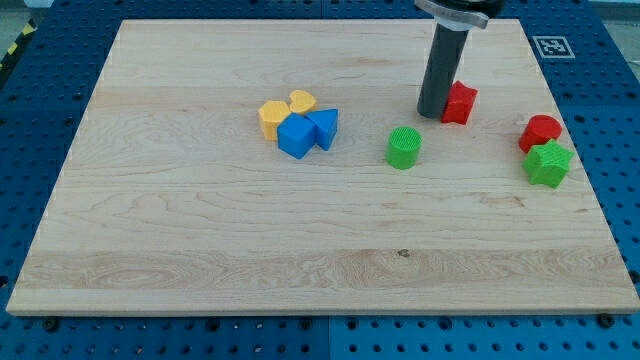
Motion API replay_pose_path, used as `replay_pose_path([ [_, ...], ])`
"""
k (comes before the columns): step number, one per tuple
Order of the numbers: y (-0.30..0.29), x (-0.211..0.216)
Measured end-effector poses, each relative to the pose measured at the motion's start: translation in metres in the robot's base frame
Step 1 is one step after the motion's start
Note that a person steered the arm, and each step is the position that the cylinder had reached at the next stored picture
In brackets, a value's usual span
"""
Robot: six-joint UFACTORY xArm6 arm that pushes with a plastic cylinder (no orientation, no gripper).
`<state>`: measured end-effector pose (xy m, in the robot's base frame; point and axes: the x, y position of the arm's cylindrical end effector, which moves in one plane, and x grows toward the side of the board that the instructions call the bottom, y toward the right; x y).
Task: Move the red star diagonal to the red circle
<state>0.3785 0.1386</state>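
Camera view: red star (460, 102) in board's upper right part, touching my tip (433, 113) on its left; bare wood between it and red circle (540, 132), lower right. No jaws fitted.

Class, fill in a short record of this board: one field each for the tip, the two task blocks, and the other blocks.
tip: my tip sits at the red star's left edge, apparently touching
red star: near the view's top right
red circle: lower right of the star, against the green star
green cylinder: alone, mid-board
cluster: two yellow blocks and two blue blocks bunched left of centre
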Motion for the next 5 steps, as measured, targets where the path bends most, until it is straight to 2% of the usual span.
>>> replay_pose_path([
  [1, 0.036, 0.000],
  [2, 0.046, 0.000],
  [5, 0.023, -0.003],
])
